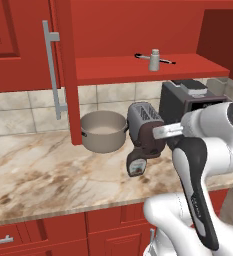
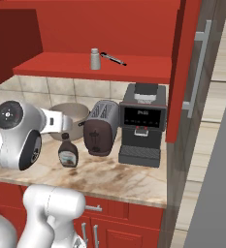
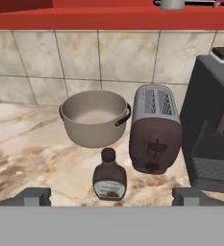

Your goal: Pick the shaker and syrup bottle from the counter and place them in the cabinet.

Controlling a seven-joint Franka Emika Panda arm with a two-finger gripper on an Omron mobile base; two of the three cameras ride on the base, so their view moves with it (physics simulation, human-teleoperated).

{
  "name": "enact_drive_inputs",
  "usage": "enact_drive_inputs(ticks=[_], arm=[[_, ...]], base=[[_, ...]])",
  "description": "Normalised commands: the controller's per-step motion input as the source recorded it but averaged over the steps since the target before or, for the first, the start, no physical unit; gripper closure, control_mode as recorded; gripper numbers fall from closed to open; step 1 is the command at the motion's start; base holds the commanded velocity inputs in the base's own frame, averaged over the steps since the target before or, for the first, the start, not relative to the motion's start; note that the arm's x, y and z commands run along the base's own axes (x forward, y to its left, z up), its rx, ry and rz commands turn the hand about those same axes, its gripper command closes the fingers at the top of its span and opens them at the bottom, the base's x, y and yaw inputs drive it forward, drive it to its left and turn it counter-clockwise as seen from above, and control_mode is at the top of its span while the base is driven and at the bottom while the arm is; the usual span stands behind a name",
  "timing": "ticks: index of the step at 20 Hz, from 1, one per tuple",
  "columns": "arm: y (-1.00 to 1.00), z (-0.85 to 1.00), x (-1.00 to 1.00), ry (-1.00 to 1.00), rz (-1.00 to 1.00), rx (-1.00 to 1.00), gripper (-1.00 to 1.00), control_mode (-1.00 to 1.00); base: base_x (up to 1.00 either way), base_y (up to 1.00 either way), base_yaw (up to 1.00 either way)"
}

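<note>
The dark brown syrup bottle [image 1: 136, 163] [image 2: 68, 155] [image 3: 109, 180] stands upright on the beige marble counter [image 1: 48, 170], in front of the pot and the toaster. My gripper [image 3: 112, 196] [image 2: 65, 132] hovers just above and short of the bottle, open, with its fingertips [image 3: 36, 195] spread wide to either side and nothing between them. The small pale grey shaker [image 1: 154, 60] [image 2: 95, 59] [image 3: 171, 4] stands upright on the red shelf [image 1: 113, 69] of the open cabinet.
A grey pot [image 1: 103, 130] [image 3: 94, 117] and a brown-and-grey toaster [image 1: 144, 120] [image 3: 154, 127] stand close behind the bottle. A black coffee machine [image 2: 141, 123] stands to the right. A thin dark rod [image 1: 164, 60] lies beside the shaker. The cabinet door [image 1: 50, 65] stands open at left.
</note>
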Motion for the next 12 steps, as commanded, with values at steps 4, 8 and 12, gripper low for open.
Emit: enact_drive_inputs(ticks=[4,8,12], arm=[[0.09,-0.2,-0.35,0.09,0.03,-0.02,-1.0,-1.0],[0.0,-0.24,-0.31,0.02,0.05,0.0,-1.0,-1.0],[0.0,-0.28,-0.25,0.0,0.11,0.0,-1.0,-1.0]], base=[[0.0,0.0,0.0],[0.0,0.0,0.0],[0.0,0.0,0.0]])
